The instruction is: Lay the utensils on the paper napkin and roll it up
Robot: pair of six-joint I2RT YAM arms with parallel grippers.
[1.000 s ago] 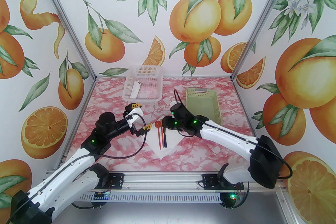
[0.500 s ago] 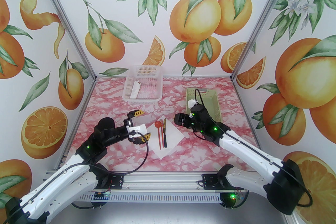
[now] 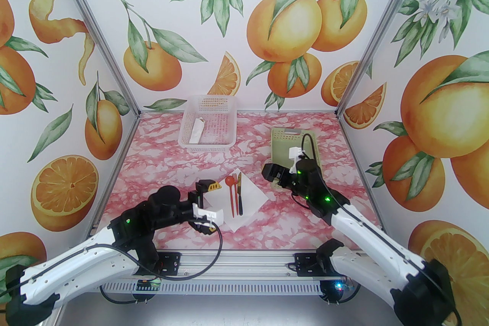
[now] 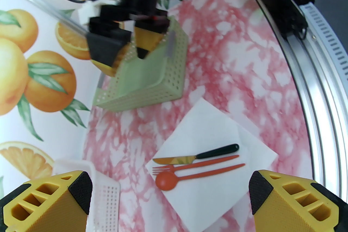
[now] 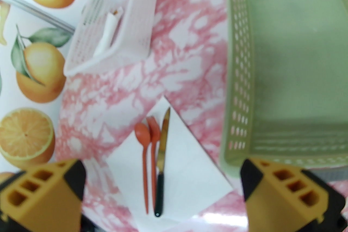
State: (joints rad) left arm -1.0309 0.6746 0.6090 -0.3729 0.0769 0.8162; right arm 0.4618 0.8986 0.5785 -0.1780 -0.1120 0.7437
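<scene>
Top view: spoon (image 3: 229,180), fork (image 3: 235,202) and knife (image 3: 240,204) lie side by side on the paper napkin (image 3: 254,198), flat on the surface (image 3: 160,164). Left wrist: left hand (image 4: 169,184) spread wide, holding nothing. Right wrist: right hand (image 5: 161,172) likewise agape. Placing looks done, and rolling remains.

We count three utensils (image 5: 155,160): one spoon (image 4: 202,173), one fork (image 4: 201,163) and one knife (image 4: 195,157). We count one napkin (image 4: 212,127) and one paper roll (image 3: 196,131). We count two baskets: one white basket (image 3: 186,125) and one green basket (image 3: 284,148). We count two arms: one left arm (image 3: 95,259) and one right arm (image 3: 363,232). In each wrist view we see two yellow fingers (image 4: 46,198).
</scene>
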